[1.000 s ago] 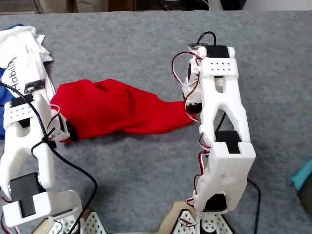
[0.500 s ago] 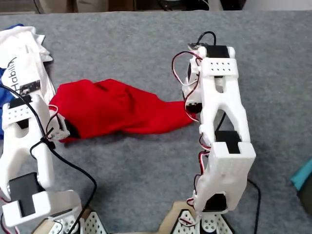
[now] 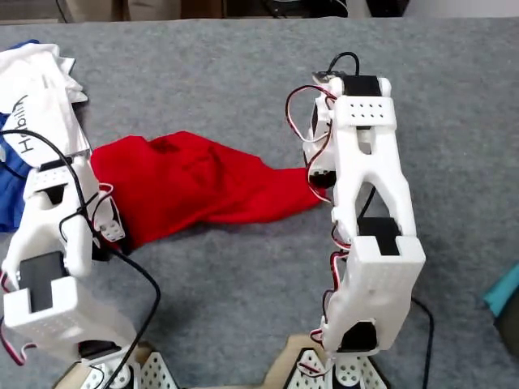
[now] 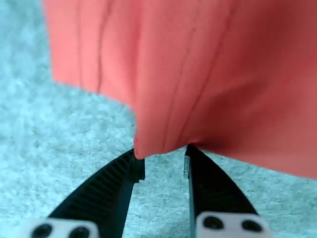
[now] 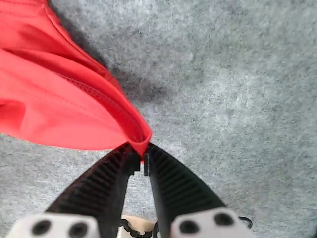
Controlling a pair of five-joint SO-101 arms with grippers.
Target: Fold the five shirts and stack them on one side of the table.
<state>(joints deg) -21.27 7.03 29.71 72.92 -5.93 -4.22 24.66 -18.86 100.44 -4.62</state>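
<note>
Our left arm point(image 3: 49, 243) has drawn back toward its base, lowering its fingers to one end of the crumpled red fabric shirt point(image 3: 203, 182) and uncovering more of the white printed shirt point(image 3: 36, 97) and the blue cloth point(image 3: 10, 182) beyond the left fingers point(image 4: 190, 161). Those fingers stand narrowly apart, closing on a fold of the red shirt. The right fingers point(image 5: 151, 158) are fully closed on its hem corner, so it stretches between both pairs across the grey felt table point(image 3: 203, 73).
</note>
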